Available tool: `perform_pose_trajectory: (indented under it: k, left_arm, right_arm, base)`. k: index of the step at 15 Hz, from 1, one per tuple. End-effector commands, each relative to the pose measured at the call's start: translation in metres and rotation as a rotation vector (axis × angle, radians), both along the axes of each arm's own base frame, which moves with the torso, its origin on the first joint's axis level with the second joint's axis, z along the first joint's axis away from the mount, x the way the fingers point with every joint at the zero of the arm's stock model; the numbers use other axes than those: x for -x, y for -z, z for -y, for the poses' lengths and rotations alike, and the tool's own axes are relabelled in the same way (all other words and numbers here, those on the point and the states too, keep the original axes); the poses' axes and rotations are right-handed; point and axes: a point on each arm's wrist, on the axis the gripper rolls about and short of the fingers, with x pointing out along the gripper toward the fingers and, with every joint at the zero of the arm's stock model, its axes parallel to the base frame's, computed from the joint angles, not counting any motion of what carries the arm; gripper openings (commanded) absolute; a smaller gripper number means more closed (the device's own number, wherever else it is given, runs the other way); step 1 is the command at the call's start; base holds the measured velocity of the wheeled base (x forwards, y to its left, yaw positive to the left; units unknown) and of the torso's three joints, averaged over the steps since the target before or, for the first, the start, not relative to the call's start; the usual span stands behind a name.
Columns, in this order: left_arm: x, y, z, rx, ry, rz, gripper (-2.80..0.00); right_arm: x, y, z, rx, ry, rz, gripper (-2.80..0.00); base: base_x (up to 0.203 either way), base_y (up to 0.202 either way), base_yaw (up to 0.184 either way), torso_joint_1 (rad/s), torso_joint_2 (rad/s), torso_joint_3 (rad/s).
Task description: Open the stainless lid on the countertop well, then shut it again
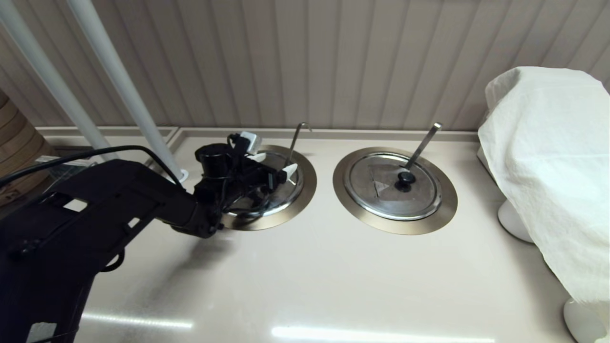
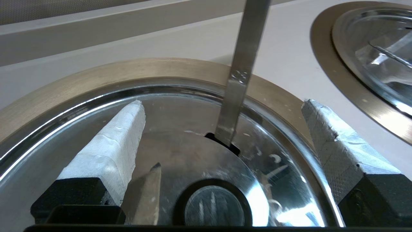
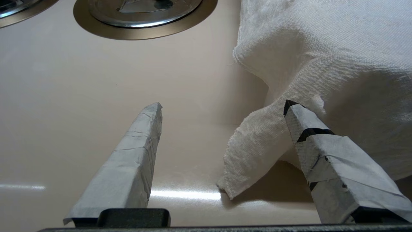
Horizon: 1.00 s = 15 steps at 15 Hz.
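Note:
The stainless lid (image 1: 291, 186) lies flat on the left countertop well, whose brushed rim ring (image 1: 307, 190) shows around it. A thin hook-tipped ladle handle (image 1: 295, 140) rises through a notch at the lid's far side. My left gripper (image 1: 275, 163) hovers low over this lid, open and holding nothing. In the left wrist view the black knob (image 2: 214, 207) sits just behind and between the taped fingers (image 2: 112, 151), and the ladle handle (image 2: 244, 64) stands ahead of them, over the lid (image 2: 180, 161) and rim (image 2: 96, 77). My right gripper (image 3: 223, 104) is open above bare counter, out of the head view.
The twin lid (image 1: 381, 190) with a straight ladle handle (image 1: 424, 143) sits in the right well. A white cloth (image 1: 548, 166) covers something at the right, and its hem (image 3: 251, 154) hangs beside my right gripper. Two white poles (image 1: 124, 90) stand at back left.

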Motion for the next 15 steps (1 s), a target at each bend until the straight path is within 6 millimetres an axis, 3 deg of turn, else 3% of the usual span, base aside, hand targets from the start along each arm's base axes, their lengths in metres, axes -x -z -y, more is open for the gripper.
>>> perform_pose_trajectory:
  k: [1, 4, 5, 7, 9, 15]
  left_arm:
    - [0.029, -0.036, -0.014, 0.009, -0.010, 0.033, 0.00]
    - [0.089, -0.091, -0.038, 0.025, -0.056, 0.078, 0.00]
    - [0.113, -0.109, -0.046, 0.030, -0.084, 0.090, -2.80]
    - [0.162, -0.134, -0.062, 0.034, -0.158, 0.086, -2.80]
    - [0.210, -0.145, -0.080, 0.008, -0.290, 0.012, -2.80]
    - [0.356, -0.132, -0.130, -0.042, -0.596, -0.084, -2.80]
  right_arm:
    - [0.000, 0.000, 0.000, 0.000, -0.001, 0.000, 0.00]
    - [0.000, 0.000, 0.000, -0.001, 0.000, 0.001, 0.00]
    - [0.000, 0.000, 0.000, 0.000, 0.000, 0.001, 0.00]
    - [0.000, 0.000, 0.000, 0.000, 0.000, 0.001, 0.00]
    - [0.000, 0.000, 0.000, 0.000, -0.001, 0.001, 0.00]
    - [0.000, 0.000, 0.000, 0.000, 0.000, 0.001, 0.00]
  base:
    - [0.000, 0.000, 0.000, 0.000, 0.00, 0.000]
    - [0.000, 0.000, 0.000, 0.000, 0.00, 0.000]
    - [0.000, 0.000, 0.000, 0.000, 0.00, 0.000]
    - [0.000, 0.000, 0.000, 0.000, 0.00, 0.000]
    - [0.000, 0.000, 0.000, 0.000, 0.00, 0.000]
    - [0.000, 0.000, 0.000, 0.000, 0.00, 0.000]
